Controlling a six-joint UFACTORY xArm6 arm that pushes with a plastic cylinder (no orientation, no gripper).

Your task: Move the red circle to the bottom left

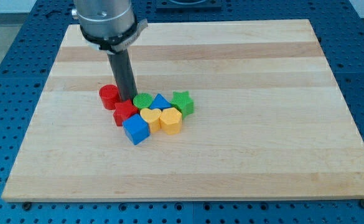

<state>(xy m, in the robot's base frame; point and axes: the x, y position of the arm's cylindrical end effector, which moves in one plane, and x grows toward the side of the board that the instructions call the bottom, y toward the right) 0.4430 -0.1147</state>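
Note:
The red circle (109, 96) stands on the wooden board (231, 155), left of centre. My tip (127, 100) is just to the right of it, touching or nearly touching, wedged between the red circle and the green circle (142, 101). Below the tip lies a red star-like block (124, 112). A cluster sits to the right: a blue triangle (160, 102), a green star (182, 102), a yellow heart, a yellow hexagon and a blue cube (135, 129).
The board's edges border a blue perforated table (7, 124) on all sides. The arm's grey housing (105, 22) hangs over the board's upper left.

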